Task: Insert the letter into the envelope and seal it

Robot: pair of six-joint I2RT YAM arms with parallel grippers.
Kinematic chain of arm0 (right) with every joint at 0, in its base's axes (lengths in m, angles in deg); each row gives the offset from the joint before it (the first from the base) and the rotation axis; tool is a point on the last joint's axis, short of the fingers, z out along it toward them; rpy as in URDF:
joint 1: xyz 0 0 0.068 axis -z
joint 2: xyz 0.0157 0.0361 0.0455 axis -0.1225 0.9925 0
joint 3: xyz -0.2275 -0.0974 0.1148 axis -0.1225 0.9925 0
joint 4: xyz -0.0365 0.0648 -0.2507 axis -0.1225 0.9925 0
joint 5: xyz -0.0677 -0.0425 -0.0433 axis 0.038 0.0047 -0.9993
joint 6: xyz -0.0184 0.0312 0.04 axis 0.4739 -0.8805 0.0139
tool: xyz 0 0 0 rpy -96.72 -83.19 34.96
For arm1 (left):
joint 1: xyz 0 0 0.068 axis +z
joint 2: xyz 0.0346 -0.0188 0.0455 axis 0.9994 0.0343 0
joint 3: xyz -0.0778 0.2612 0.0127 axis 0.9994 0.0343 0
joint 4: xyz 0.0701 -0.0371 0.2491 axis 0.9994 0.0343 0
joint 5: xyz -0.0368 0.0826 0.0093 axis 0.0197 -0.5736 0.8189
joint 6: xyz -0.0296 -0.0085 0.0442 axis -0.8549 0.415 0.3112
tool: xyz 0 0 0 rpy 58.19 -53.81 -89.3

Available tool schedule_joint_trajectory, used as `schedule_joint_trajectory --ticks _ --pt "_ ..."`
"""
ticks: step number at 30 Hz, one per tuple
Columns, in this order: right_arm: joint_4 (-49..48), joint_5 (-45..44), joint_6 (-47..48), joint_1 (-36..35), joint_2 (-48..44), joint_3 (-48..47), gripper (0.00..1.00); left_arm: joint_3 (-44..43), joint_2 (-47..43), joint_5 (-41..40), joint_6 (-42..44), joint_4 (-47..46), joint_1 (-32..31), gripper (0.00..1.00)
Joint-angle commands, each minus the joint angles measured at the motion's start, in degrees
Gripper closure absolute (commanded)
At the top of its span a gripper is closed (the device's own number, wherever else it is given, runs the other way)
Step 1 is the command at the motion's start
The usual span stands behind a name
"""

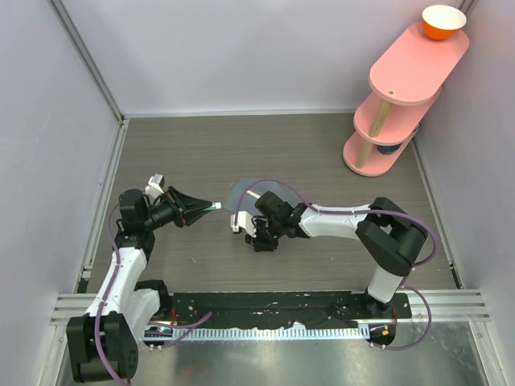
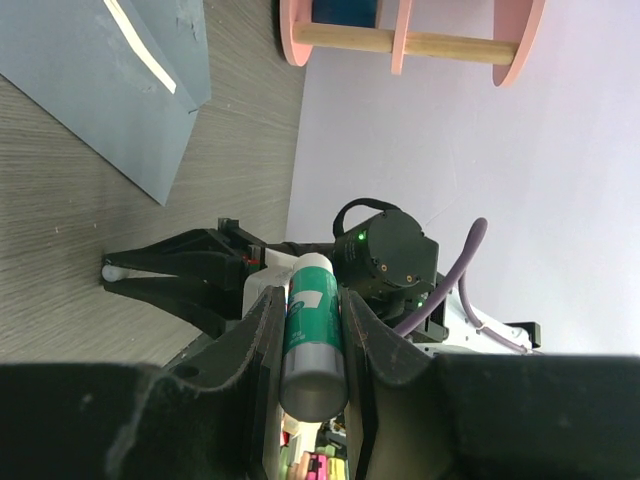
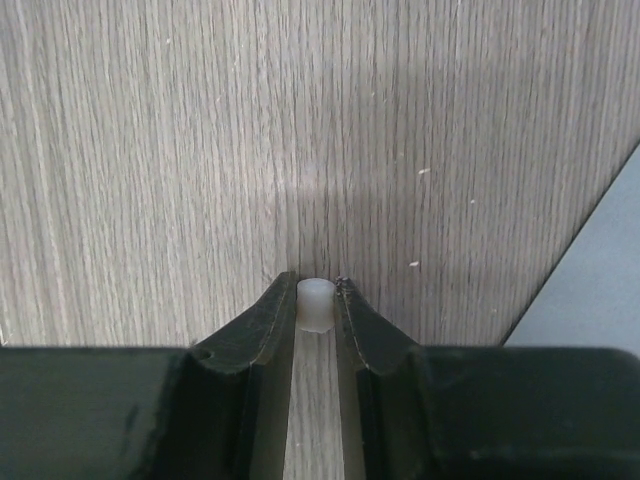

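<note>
The slate blue-grey envelope (image 1: 251, 191) lies flat mid-table; it also shows in the left wrist view (image 2: 95, 85), with a pale strip (image 2: 140, 45) on it. No separate letter shows. My left gripper (image 1: 201, 209) is shut on a green glue stick (image 2: 312, 320), whose tip points at the envelope from the left. My right gripper (image 1: 239, 224) is low over the table just in front of the envelope, shut on a small white cap (image 3: 315, 303). That gripper and cap also show in the left wrist view (image 2: 110, 271). The envelope's edge (image 3: 595, 290) lies behind it.
A pink three-tier shelf (image 1: 406, 88) stands at the back right, with an orange bowl (image 1: 443, 22) on top and a dark blue object (image 1: 389, 149) on its lowest tier. Grey walls enclose the wooden table (image 1: 201, 153) on three sides.
</note>
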Motion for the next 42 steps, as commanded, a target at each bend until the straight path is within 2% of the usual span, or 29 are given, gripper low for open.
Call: schedule_joint_trajectory --ticks 1,3,12,18,23,27,30,33,38,42 --pt "5.61 1.98 -1.59 1.25 -2.63 -3.01 0.82 0.31 -1.31 0.3 0.19 -1.58 0.45 1.0" --pt "6.32 2.68 -1.67 1.6 -2.72 -3.89 0.87 0.39 -1.57 0.3 0.19 -1.49 0.45 1.0" --pt "10.1 7.42 -4.3 3.61 -6.05 -6.96 0.87 0.83 -2.36 0.56 2.38 0.88 0.37 1.0" --pt "12.3 17.0 -6.51 8.1 -10.43 -11.89 0.86 -0.65 -1.4 2.67 7.39 4.3 0.37 1.0" --pt "13.35 18.24 -0.01 8.28 -16.68 -13.38 0.85 -4.61 -0.25 5.3 16.44 11.78 -2.71 1.0" --pt "14.58 16.49 5.78 7.58 -20.46 -14.7 0.85 -4.7 -0.25 6.54 13.39 9.68 -4.12 1.0" --pt "15.99 15.08 10.53 6.09 -22.92 -15.06 0.84 -4.09 0.01 6.63 6.55 2.39 -6.84 1.0" --pt "15.81 12.8 13.61 4.5 -25.04 -14.53 0.84 -2.95 -0.51 4.96 -0.4 -8.84 -8.51 1.0" --pt "15.46 10.86 15.11 2.83 -26.53 -14.09 0.84 -3.56 -1.04 2.41 -2.54 -12.48 -12.11 1.0" --pt "14.15 10.42 14.59 2.3 -26.71 -14.18 0.84 -3.04 -1.83 -0.05 -2.71 -11.96 -16.24 1.0"
